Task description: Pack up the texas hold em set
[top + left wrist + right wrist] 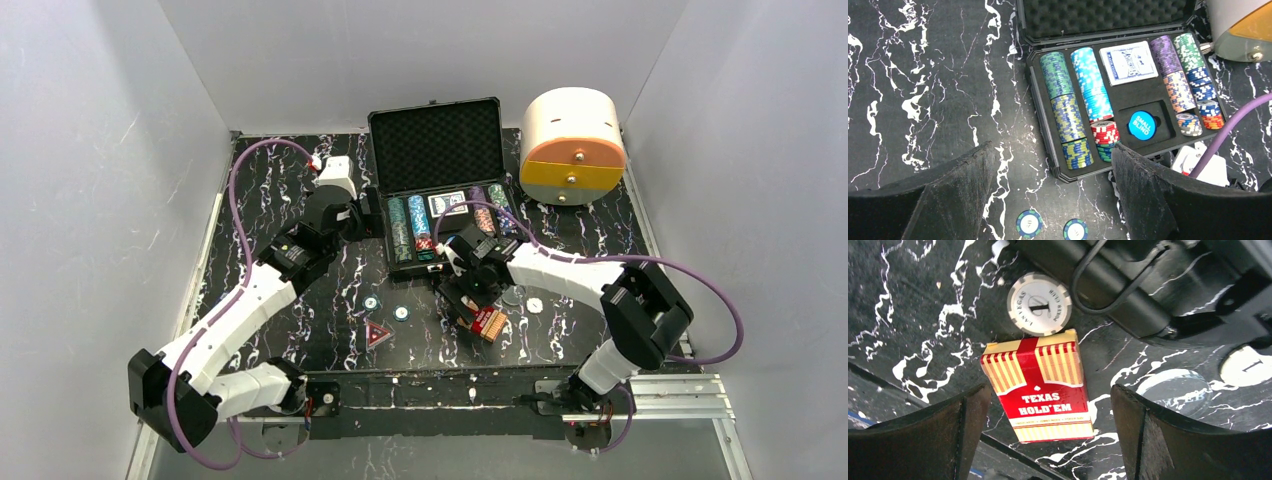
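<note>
- Holds left jaws spread and empty, above the desk (590, 225) at the front-left corner of the open briefcase (436, 148).
- Holds right jaws spread either side of the red deck (1040, 385), lying flat in front of the briefcase, clear of both fingers.
- Shows blue deck (1128, 62) and chip rows (1068, 110) seated inside the briefcase.
- Leaves red triangle (377, 334) on the desk, in front of the briefcase.

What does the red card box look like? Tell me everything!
The red card box is red with cream stripes and white TEXAS HOLD'EM lettering. It looks like cardboard, shut, lying flat on the black marbled table. It sits between the open fingers of the right gripper, untouched by them. A white chip touches one short end.
</note>
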You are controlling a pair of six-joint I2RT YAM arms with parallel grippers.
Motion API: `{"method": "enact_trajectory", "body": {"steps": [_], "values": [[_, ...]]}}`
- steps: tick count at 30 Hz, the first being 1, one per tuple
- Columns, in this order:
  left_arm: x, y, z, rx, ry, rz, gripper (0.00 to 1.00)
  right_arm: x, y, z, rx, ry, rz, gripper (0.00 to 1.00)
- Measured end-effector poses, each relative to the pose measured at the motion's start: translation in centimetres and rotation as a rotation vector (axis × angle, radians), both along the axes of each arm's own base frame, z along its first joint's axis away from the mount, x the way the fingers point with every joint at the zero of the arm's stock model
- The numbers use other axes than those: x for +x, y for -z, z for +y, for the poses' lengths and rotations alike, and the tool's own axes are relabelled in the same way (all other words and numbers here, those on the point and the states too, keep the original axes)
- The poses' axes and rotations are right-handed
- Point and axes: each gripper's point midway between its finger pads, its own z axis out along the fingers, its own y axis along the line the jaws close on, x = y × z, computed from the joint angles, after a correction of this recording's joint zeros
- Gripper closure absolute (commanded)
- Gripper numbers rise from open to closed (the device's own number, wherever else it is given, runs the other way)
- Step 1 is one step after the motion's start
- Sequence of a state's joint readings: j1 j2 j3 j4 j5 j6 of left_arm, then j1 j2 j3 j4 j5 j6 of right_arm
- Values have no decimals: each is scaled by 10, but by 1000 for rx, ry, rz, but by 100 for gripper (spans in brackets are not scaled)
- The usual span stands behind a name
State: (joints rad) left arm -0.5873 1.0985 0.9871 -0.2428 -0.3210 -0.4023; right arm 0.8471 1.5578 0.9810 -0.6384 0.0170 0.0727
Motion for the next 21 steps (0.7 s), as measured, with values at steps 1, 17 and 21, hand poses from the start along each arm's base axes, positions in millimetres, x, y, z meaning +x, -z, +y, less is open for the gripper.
{"method": "enact_trajectory", "body": {"steps": [1, 17, 21], "values": [[0, 2, 0, 6, -1, 5, 16, -2, 2, -1, -6, -23, 10, 1], [0, 11, 3, 40, -4, 29, 16, -24, 21, -2, -68, -177, 85, 11], [0, 11, 3, 42, -4, 29, 15, -17, 22, -4, -107, -177, 28, 27]]}}
